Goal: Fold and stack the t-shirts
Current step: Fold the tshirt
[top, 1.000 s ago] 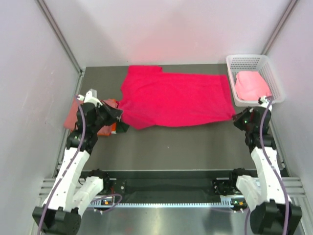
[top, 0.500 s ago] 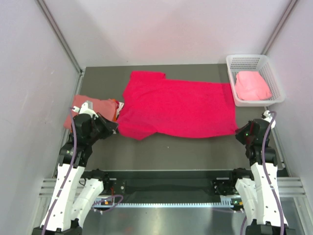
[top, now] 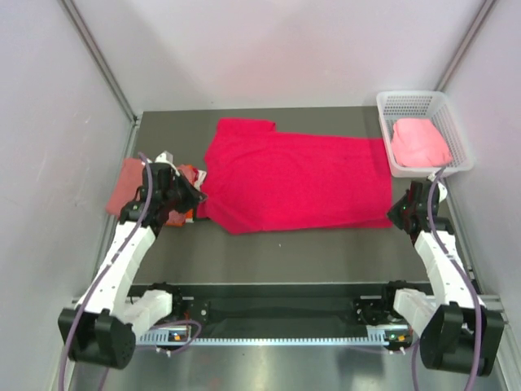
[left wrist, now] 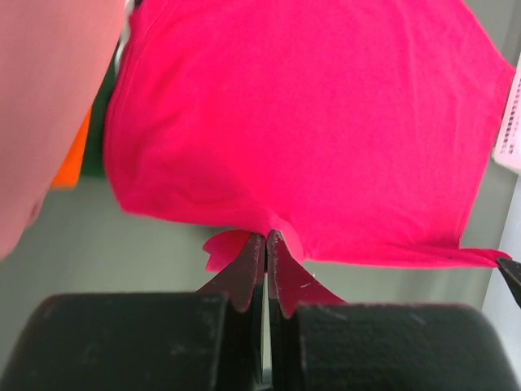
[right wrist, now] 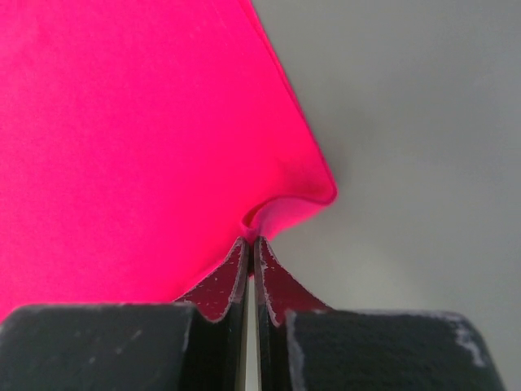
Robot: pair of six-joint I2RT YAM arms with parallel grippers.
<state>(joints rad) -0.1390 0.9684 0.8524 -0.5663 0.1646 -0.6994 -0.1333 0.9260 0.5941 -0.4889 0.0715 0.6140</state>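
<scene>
Crimson-pink t-shirt point(top: 293, 175): soft cloth, spread flat across the middle of the grey worktop point(top: 285, 257), its long side running left to right and a flap jutting toward the far edge at its left end. It is held at both near corners, which I take to be the set-up for a fold, since a hem pinched at each end lets the cloth be carried over itself evenly. Left end effector point(left wrist: 266, 236): fingers closed tight on a small tuck of the near-left hem, the cloth puckered at the pinch. Right end effector point(right wrist: 248, 240): likewise closed on the near-right corner, a small curl of fabric at the tips. Both arms: reaching forward from their bases, elbows bent, wrists low over the worktop and turned in toward the shirt. Dusty salmon t-shirt point(top: 124, 186): lying at the left edge, partly under the left arm, with an orange t-shirt point(left wrist: 72, 159) showing just beside it; whether either is properly folded I cannot tell. Light pink t-shirt point(top: 419, 140): bunched in the white mesh basket point(top: 407, 99) at the far right corner, not yet folded.
</scene>
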